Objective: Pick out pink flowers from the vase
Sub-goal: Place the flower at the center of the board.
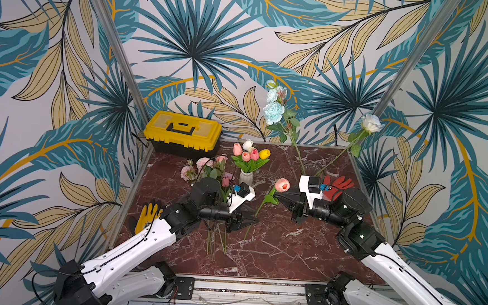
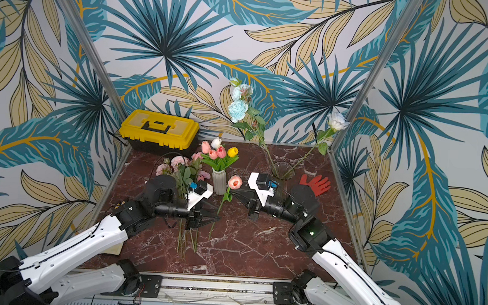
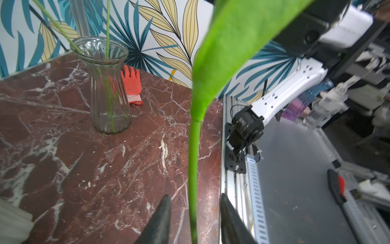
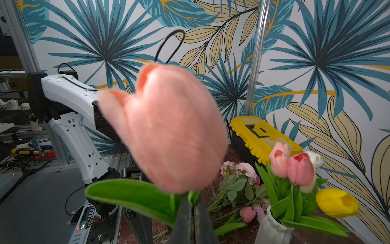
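Right hand [image 1: 279, 196] pinches a peach-pink fabric tulip [image 1: 282, 185] under its bloom at one o'clock on the red marble desk [image 1: 274, 248], left hand [image 1: 257, 218] narrowly agape around its stem; pink ruffled blooms [image 1: 204, 168] lie at ten o'clock, while pink tulips [image 1: 246, 154] wait in the white ribbed vase [image 1: 246, 178] at twelve.

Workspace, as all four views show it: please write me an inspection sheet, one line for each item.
Surface: dark red marble table.
Job's things: one pink tulip held by its stem; pink flowers piled on the table; pink tulips standing in the white vase; glass vase holds only pale blue roses and a white rose.
Clutter: yellow toolbox, red glove, yellow glove.
End effectors: right end effector shut on the tulip stem under the bloom; left end effector open, a finger on each side of the lower stem.
Cables: black cable looped above the left arm.
Surroundings: leaf-pattern walls, metal posts.
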